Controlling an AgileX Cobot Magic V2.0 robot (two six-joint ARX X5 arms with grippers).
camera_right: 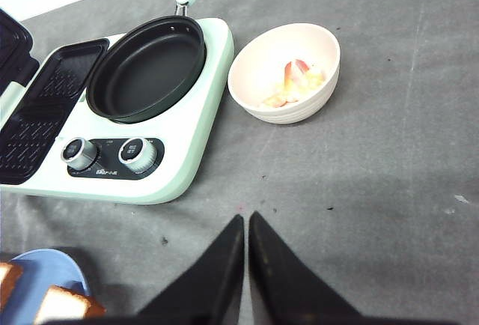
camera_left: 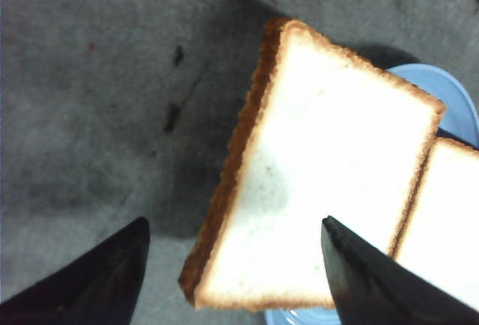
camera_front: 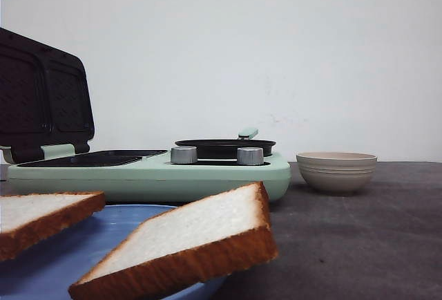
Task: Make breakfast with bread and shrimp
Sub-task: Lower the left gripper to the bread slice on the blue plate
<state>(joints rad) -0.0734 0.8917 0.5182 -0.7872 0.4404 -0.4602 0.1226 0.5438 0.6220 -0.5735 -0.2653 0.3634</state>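
Bread [camera_left: 322, 168] lies between the open left gripper's [camera_left: 236, 272] fingers.

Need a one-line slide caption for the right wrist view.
Shut right tool above grey table, facing green breakfast maker and bowl of shrimp.

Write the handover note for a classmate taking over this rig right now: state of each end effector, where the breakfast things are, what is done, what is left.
Left end effector: open, hovering over the nearer bread slice, not gripping it.
Right end effector: shut, empty, over bare table in front of the breakfast maker.
Bread: both slices on the blue plate; the nearer one overhangs the rim, the second slice lies beside it.
Shrimp: in the cream bowl, right of the maker.
Maker: sandwich lid up, black pan empty.
Done: nothing placed yet.
Left: bread into the sandwich plates, shrimp into the pan.
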